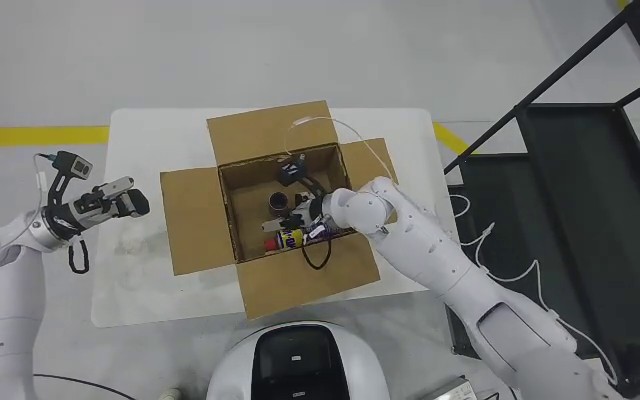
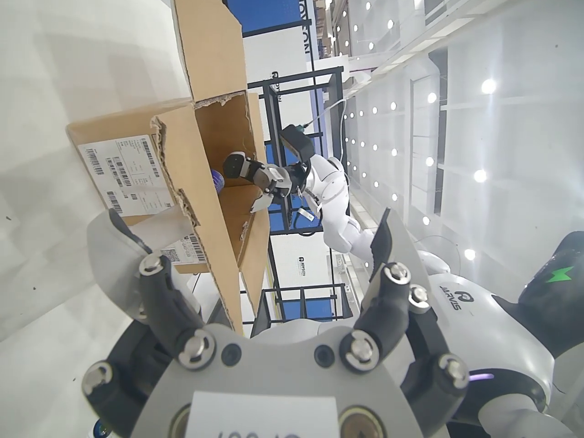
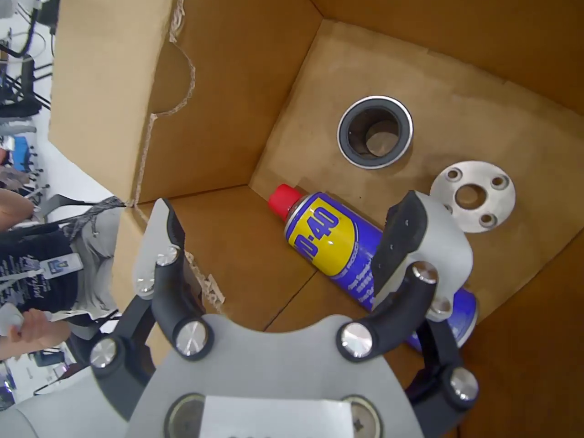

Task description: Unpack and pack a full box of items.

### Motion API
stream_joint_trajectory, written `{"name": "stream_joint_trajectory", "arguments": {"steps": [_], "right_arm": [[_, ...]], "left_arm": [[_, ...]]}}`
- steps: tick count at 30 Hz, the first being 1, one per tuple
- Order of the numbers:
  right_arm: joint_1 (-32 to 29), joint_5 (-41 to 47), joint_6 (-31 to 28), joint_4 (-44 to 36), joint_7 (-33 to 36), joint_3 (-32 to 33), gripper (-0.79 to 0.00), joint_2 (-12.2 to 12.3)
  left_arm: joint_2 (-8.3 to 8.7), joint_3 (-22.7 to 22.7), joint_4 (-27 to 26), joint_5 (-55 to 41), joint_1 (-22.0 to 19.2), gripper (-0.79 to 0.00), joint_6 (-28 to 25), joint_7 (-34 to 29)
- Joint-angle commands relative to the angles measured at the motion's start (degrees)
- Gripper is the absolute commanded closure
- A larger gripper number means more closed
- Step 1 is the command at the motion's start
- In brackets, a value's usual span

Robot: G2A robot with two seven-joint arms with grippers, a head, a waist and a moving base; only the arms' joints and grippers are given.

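An open cardboard box (image 1: 200, 220) stands mid-table. On its floor lie a blue and yellow spray can (image 3: 328, 241) with a red cap, a black ring (image 3: 375, 132) and a round metal flange (image 3: 474, 195). My right gripper (image 3: 287, 207) hangs open inside the box just above the can, with nothing between its fingers. From above, the can (image 1: 285, 238) and ring (image 1: 277, 203) lie beside that gripper (image 1: 302, 215). My left gripper (image 1: 125, 197) is open and empty above the table, left of the box. Its own view looks over its fingers (image 2: 121, 232) at the box (image 2: 137, 161).
The white table (image 1: 400, 130) has bare surface left of and behind the box. All four box flaps are folded outward. A black cable loop (image 1: 316, 256) hangs over the near flap. A dark metal rack (image 1: 570, 160) stands to the right of the table.
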Motion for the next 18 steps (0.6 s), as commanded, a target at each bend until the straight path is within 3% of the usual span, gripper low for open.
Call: {"name": "stream_joint_trajectory", "arguments": {"steps": [1,11,18], "right_arm": [[1.4,-0.9,-0.6,2.5,-1.4,-2.0,-0.785,-0.9],[5.5,-8.3,0.0,9.1,-9.0,-7.8,-0.785,-4.7],[5.7,-7.2,-1.0,4.4,-6.2,-3.3,-0.785,-3.6]], "left_arm": [[0.00,0.0,0.0,0.0,0.0,-0.785,0.0,0.0],[0.00,0.0,0.0,0.0,0.0,-0.785,0.0,0.0],[0.00,0.0,0.0,0.0,0.0,-0.785,0.0,0.0]]}}
